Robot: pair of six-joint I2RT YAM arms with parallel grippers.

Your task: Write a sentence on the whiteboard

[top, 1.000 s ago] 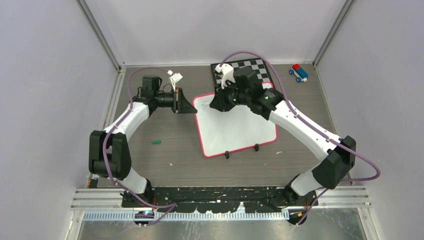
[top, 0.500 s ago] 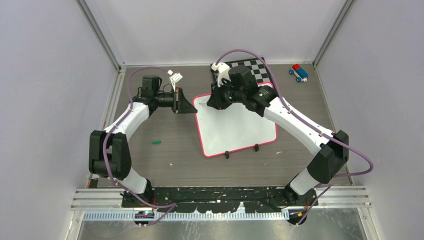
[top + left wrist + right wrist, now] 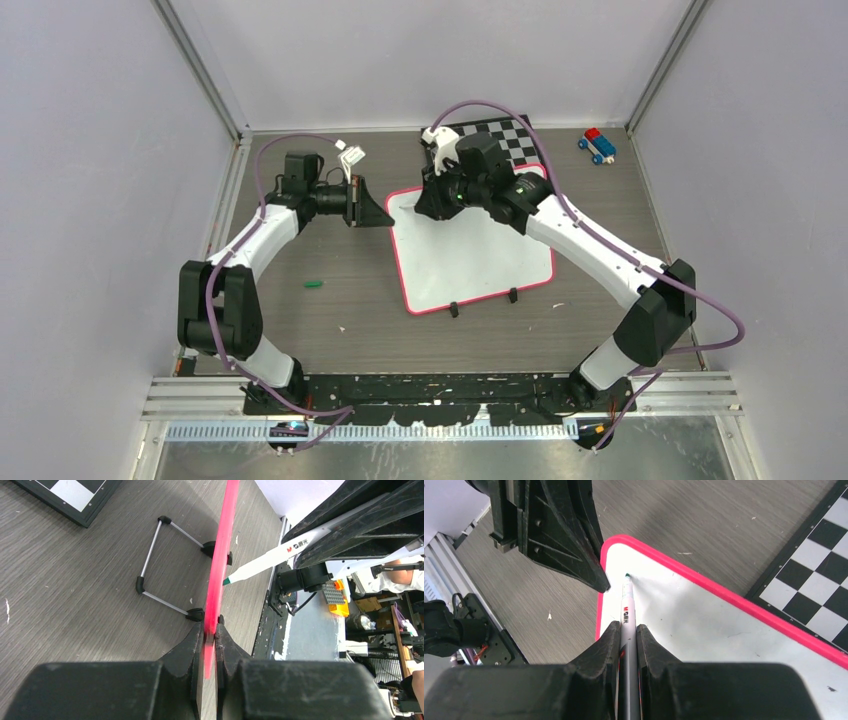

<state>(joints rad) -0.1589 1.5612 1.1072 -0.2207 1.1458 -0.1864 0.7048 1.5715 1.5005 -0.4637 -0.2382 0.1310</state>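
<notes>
Two grips in play, both closed. The left gripper (image 3: 211,630) is pinched on the thin pink-red frame of the whiteboard (image 3: 470,255), at the board's left edge near its upper corner. The right gripper (image 3: 628,628) is clamped round the barrel of a marker (image 3: 626,605), which has a white body and a dark green tip. It points at that same upper-left corner, close beside the left arm's fingers.

Whiteboard sits centre of the overhead view on the table (image 3: 330,250). It is propped at a tilt on a wire stand (image 3: 150,551), with two small black feet (image 3: 453,310) along its lower edge. Writing face looks blank; nothing of the sentence visible. Tip touching the surface or just off it: cannot tell.

Risks, my judgement:
- Glossy face, narrow hard tip. Too light a press gives a broken line. Too heavy, and the propped board could rock back on its stand or twist in the left pinch, which has only a slim rim to bite.
- Start point is tight against the rounded corner, so the first stroke could ride onto the raised frame.
- The two sets of fingers are near each other; a stroke towards the left of the frame could knock them together.
- Smooth round barrel may turn or slide in the jaws.

Elsewhere: chequered board (image 3: 505,132) behind the whiteboard's upper edge; red-and-blue toy block (image 3: 598,145), upper right; small green piece (image 3: 314,285) on grey wood-grain, left of centre.
</notes>
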